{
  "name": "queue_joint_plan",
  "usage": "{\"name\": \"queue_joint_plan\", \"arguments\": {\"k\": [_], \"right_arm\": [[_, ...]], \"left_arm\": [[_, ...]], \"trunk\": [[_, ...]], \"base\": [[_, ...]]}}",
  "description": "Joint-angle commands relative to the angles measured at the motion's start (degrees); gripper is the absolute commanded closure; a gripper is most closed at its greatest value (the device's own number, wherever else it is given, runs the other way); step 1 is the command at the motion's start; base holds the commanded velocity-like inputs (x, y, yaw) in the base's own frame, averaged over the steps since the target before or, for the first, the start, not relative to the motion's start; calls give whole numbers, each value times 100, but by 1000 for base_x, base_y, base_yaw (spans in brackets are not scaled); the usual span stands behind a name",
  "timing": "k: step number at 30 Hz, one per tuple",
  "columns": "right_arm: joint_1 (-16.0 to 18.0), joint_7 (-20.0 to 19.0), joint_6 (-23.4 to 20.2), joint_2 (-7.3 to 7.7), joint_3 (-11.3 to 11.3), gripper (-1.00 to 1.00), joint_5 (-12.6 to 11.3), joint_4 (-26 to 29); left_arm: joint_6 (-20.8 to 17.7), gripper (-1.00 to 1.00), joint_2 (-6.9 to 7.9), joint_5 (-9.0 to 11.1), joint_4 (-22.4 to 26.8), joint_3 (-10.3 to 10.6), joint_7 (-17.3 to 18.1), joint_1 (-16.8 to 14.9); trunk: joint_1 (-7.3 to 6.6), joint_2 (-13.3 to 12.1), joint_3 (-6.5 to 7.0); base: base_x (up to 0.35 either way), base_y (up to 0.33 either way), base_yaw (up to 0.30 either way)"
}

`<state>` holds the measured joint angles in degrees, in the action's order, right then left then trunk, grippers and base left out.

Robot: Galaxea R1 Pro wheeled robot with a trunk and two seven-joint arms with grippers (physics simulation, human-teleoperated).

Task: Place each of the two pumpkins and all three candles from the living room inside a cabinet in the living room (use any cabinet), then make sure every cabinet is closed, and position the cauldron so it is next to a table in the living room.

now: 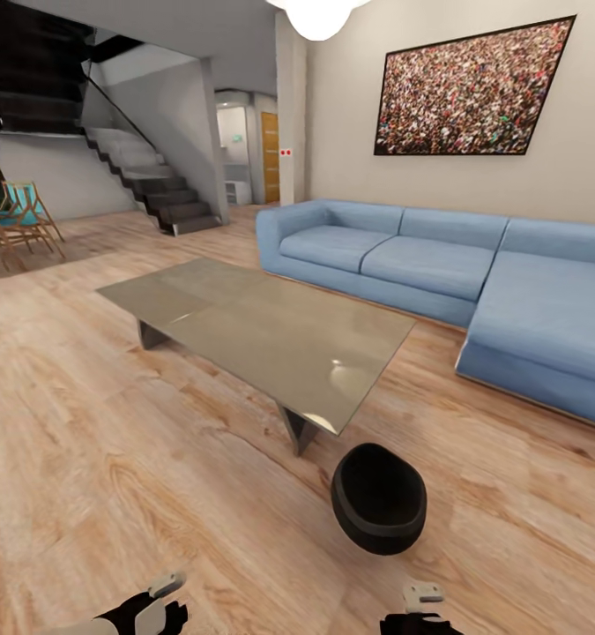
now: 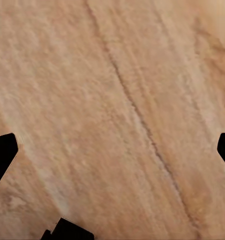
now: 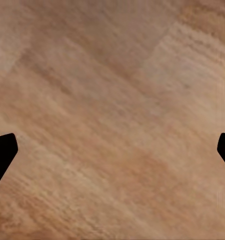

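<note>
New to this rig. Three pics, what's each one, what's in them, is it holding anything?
It is a simulated wheeled robot with two arms, driven by a person. The big picture is from its head camera, looking forward and down over a living room: a low glass coffee table with nothing on it, a blue sofa behind, stairs at the far left, and a black cauldron on the wood floor close to the table's near corner. At the bottom edge you see the left gripper and the right gripper.

The other two pictures come from cameras on each wrist, looking along the fingers. Both show bare floor between the dark fingertips, which stand wide apart, so both grippers are open and hold nothing.
</note>
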<state>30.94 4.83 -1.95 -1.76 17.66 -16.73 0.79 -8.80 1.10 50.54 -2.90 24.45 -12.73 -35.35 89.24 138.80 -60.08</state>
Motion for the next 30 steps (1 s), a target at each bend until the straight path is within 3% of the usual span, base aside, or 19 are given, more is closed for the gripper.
{"name": "queue_joint_plan", "arguments": {"k": [1, 30], "right_arm": [[0, 0, 1, 0, 0, -100, 2, 0], [-24, 9, 1, -9, 0, -100, -14, -9]], "left_arm": [[0, -100, -4, 0, 0, 2, -1, 4], [75, -100, -13, 0, 0, 7, 16, 54]], "trunk": [[0, 0, 0], [0, 0, -80]], "base": [[0, 0, 288], [0, 0, 269]]}}
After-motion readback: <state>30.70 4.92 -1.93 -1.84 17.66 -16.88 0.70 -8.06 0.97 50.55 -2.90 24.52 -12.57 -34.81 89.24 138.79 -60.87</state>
